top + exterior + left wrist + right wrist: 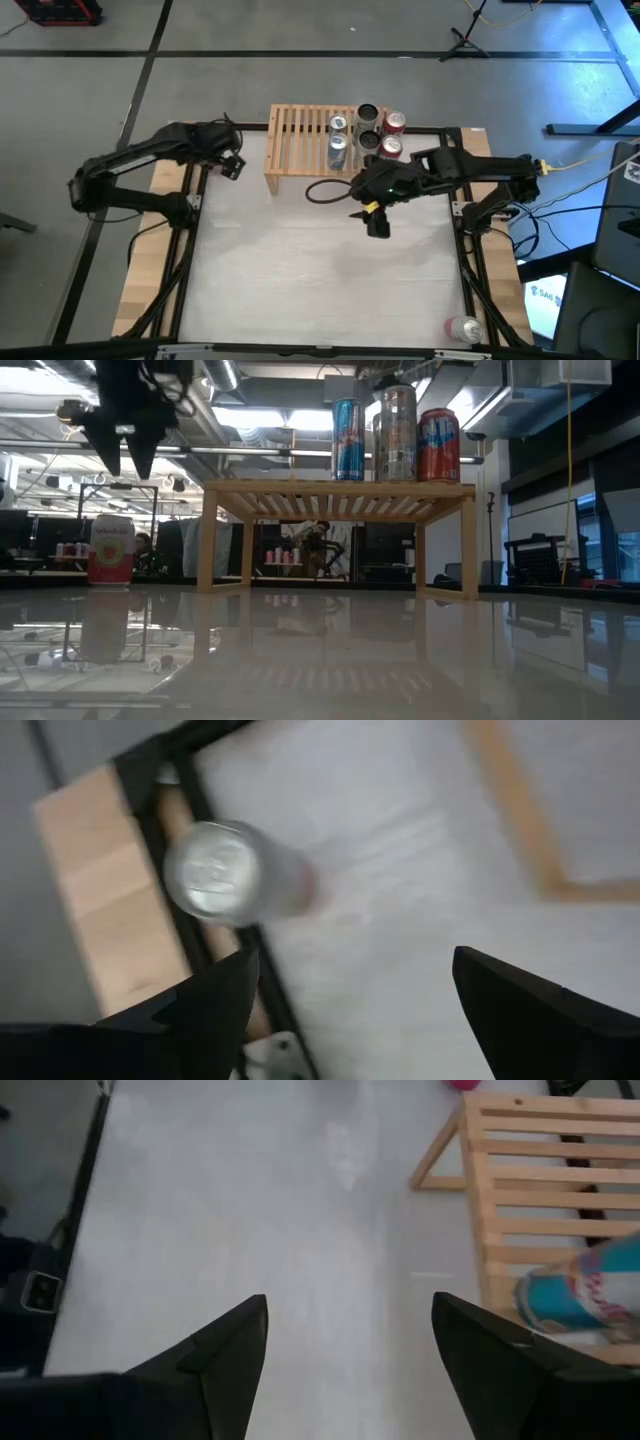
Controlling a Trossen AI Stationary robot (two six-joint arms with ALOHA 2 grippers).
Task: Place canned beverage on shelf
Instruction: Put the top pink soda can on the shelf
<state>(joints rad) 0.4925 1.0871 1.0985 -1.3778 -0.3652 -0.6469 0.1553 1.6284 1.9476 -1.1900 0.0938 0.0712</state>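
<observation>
While one of the two remaining cans (463,328) is standing upright at the high view's bottom right, far from the shelf (300,140), you are holding the nearer right gripper (377,224) open and empty at centre.

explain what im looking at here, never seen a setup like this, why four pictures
It is a table with two robot arms, filmed at one moment by four cameras: one overhead, one at table-top level, and one on each arm's wrist. The dark wedges in the wrist pictures are that arm's own fingers. The left gripper is moving at the table's far left; the right gripper hangs above the middle. Both are open and empty. Six cans stand on the wooden shelf. Two pink cans remain on the table, one at its near right corner and one at its far left.
</observation>
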